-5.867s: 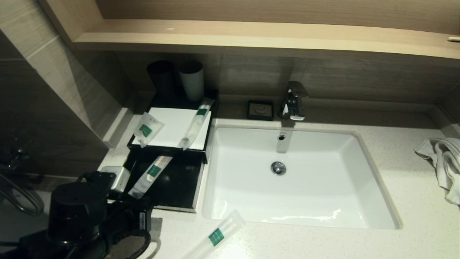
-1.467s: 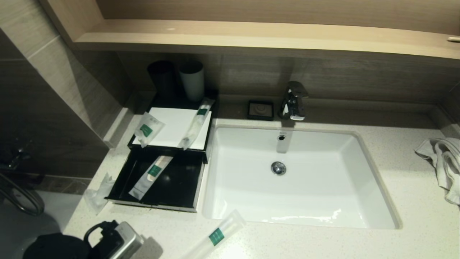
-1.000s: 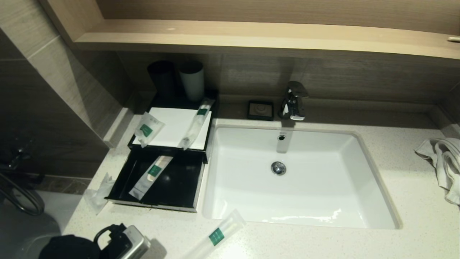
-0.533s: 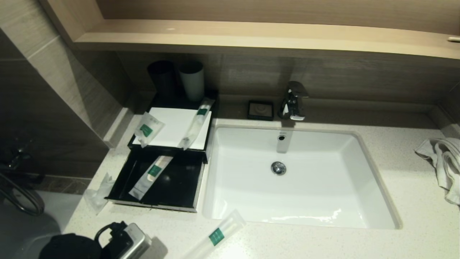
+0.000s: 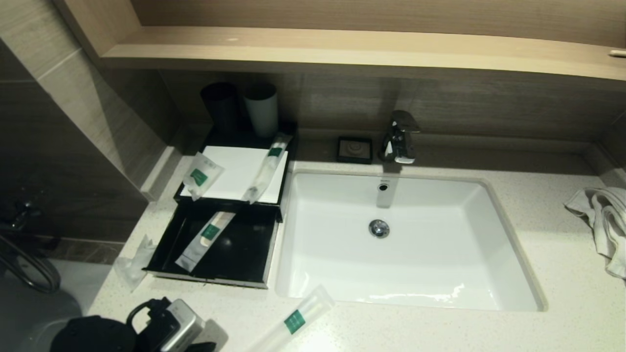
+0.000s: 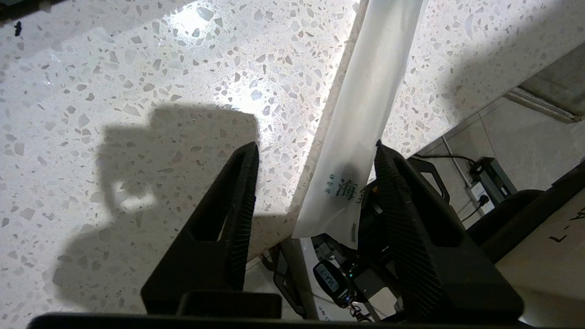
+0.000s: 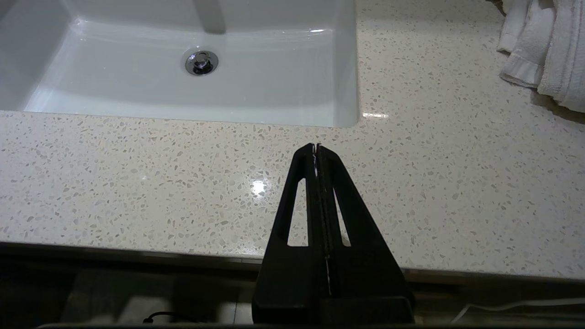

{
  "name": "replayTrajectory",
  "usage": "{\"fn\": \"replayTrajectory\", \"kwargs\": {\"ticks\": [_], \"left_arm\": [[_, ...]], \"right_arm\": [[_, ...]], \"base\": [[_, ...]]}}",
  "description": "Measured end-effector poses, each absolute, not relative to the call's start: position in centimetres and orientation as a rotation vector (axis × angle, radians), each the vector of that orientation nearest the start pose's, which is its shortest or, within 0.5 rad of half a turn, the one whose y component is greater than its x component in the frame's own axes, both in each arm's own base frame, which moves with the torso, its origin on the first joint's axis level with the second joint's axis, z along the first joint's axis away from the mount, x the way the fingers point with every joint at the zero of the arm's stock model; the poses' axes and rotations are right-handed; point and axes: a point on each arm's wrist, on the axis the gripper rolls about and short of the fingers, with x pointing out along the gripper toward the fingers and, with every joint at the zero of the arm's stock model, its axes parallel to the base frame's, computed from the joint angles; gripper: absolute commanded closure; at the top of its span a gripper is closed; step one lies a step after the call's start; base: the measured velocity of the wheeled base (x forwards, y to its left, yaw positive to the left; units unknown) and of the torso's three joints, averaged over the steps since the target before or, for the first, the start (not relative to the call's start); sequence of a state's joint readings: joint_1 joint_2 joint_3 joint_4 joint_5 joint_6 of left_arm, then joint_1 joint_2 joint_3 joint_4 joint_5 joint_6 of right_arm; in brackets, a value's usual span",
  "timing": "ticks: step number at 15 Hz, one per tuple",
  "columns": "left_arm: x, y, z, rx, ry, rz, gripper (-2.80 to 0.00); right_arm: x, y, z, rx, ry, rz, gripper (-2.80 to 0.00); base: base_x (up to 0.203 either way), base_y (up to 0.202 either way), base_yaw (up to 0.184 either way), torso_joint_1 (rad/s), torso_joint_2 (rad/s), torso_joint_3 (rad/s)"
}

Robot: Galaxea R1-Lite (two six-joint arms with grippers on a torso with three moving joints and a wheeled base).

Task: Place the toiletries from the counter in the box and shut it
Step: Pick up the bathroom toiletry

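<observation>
The left claw stands spread above the front edge of the tabletop, its two ribbed fingers straddling the near end of a long white sachet without yet pinching it; that sachet lies flat with its printed end overhanging the tabletop edge, and in the head view the same sachet shows just in front of the sink, near the left arm; it appears to be a thin film sleeve, light, limp and slippery, so it is likely to sag or slide if taken at its tip; the better hold is judged to be across its width at the overhanging end, where one finger can pass below the film; the black box stands open to the left of the sink with one sachet already inside, two more sachets resting on its white raised lid, and a clear wrapper lying just beside its left wall; the right claw is pressed together, parked over the front of the tabletop right of the sink, near a white towel.
</observation>
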State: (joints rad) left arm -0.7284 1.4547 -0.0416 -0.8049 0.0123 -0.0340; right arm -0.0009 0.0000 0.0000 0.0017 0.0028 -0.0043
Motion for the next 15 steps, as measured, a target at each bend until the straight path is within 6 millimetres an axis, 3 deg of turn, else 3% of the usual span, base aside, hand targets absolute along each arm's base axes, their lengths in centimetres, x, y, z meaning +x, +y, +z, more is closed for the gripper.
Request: {"fn": "replayTrajectory", "kwargs": {"ticks": [15], "left_arm": [[11.2,-10.68,7.07,0.329,0.596,-0.707,-2.8]], "right_arm": [[-2.28,0.01,7.53,-0.004,0.001,0.003,0.0]], "base": [[0.0,0.0,0.0,0.0,0.0,0.0]]}}
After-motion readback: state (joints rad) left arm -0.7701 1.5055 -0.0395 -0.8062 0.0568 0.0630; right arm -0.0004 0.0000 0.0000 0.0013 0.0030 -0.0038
